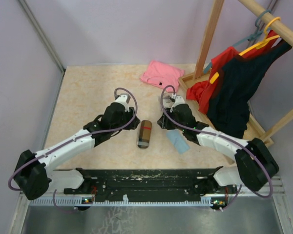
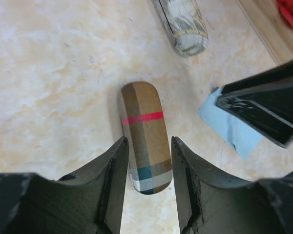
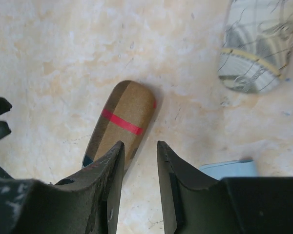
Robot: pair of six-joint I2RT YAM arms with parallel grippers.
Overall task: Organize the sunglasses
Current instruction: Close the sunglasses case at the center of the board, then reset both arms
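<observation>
The left gripper [image 2: 149, 142] hangs with its jaws parted and nothing between them. Its wrist view looks down through the gap onto a tan plaid glasses case [image 1: 145, 134], and the top view shows that case lying free on the table [image 1: 88, 92], just to the gripper's right. The right gripper [image 3: 140, 145] is also spread and empty, with bare tabletop showing between its fingers [image 3: 168, 175] and the brown end of the plaid case just beside its left finger. The plaid case lies flat between the two grippers, about midway across the table and toward the near edge. Its red stripe is at the far end and its teal and white bands at the near end. A grey-patterned glasses case [image 2: 183, 24] lies farther back and to the right; the right arm partly hides it in the top view. A light blue cloth [image 1: 178, 141] lies to the right of the plaid case, partly under the right arm. The sunglasses show in no view, and I cannot tell whether they are inside the closed cases. A folded pink garment [image 1: 161, 74] sits at the far edge. A wooden clothes rack [image 1: 210, 34] stands at the far right corner, with red and black garments [image 1: 234, 92] on hangers.
</observation>
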